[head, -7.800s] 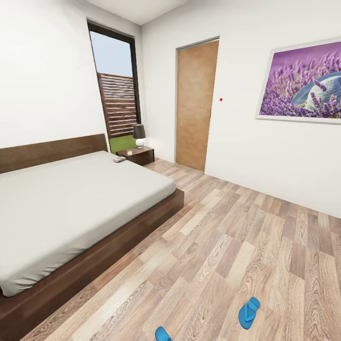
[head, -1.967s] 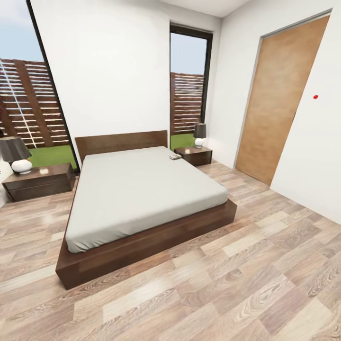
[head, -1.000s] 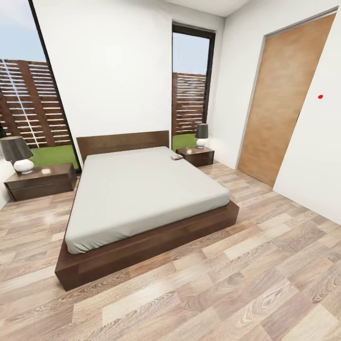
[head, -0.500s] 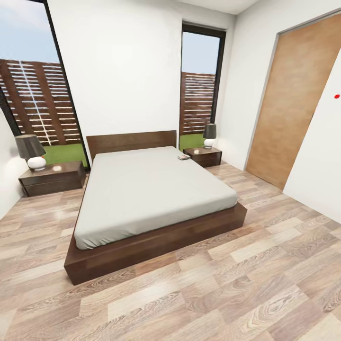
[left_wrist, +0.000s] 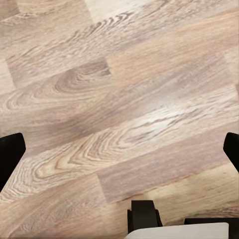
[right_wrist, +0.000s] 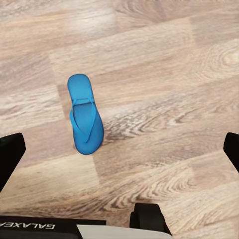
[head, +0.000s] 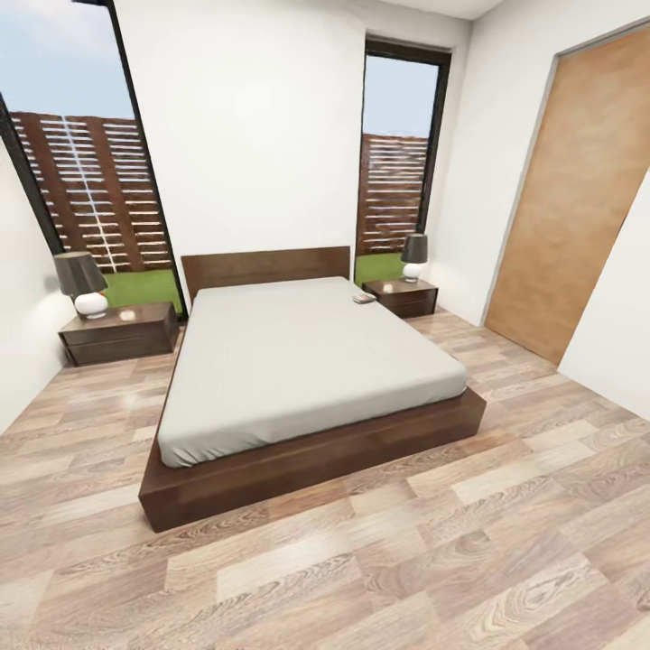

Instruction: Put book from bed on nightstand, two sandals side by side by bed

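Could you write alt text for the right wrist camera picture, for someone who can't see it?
A single bright blue sandal lies flat on a brown wood-plank floor, seen from above. The right gripper hangs over the floor beside it, its two dark fingers spread wide at the picture's edges and holding nothing.

book (head: 364, 298) too small to identify

The bed (head: 307, 361), dark-framed with a bare grey mattress, filled mid-frame. The book (head: 364, 298) lay at its upper right corner, just beside a nightstand (head: 406, 296). One blue sandal (right_wrist: 84, 115) lay flat on the planks.
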